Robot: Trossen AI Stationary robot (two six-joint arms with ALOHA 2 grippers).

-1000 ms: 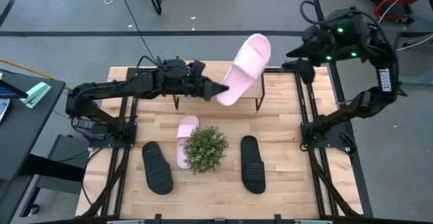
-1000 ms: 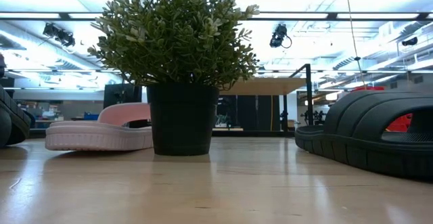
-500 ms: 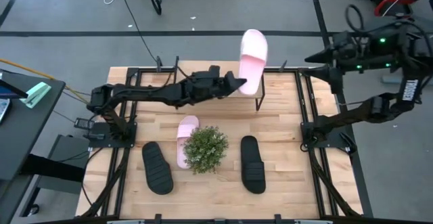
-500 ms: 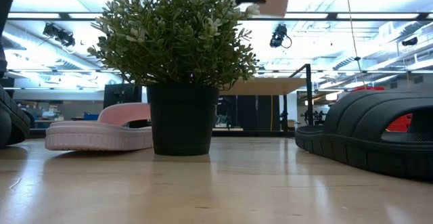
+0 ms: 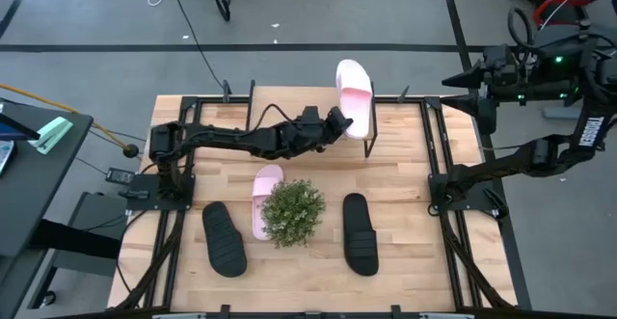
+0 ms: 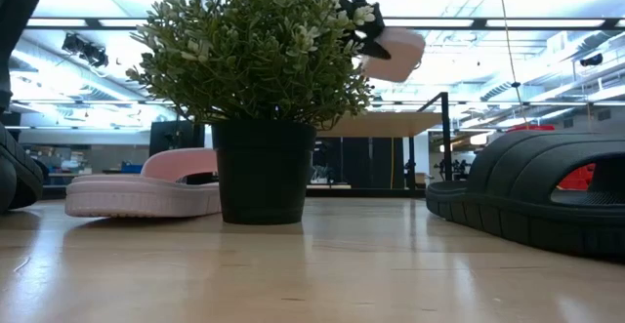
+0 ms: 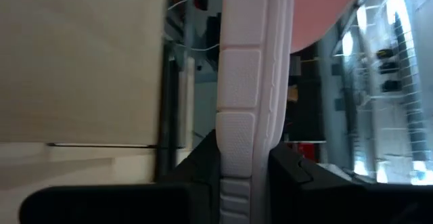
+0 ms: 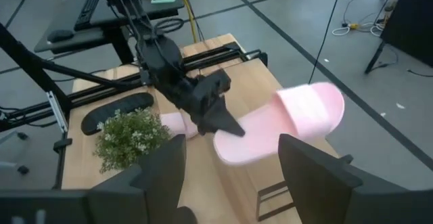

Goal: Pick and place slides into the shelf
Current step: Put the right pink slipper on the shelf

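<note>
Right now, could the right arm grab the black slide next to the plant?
Probably yes. The right gripper hangs off the table's far right corner with its jaws open and empty, and nothing lies over the black slide beside the plant.

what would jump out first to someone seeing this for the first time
The pink slide held in the air by the left hand, over the far edge of the table above the shelf. Next, the bushy potted plant in the middle of the table, with a second pink slide right beside it and a black slide on either side. The right hand waits, open, off the table's far right corner.
</note>
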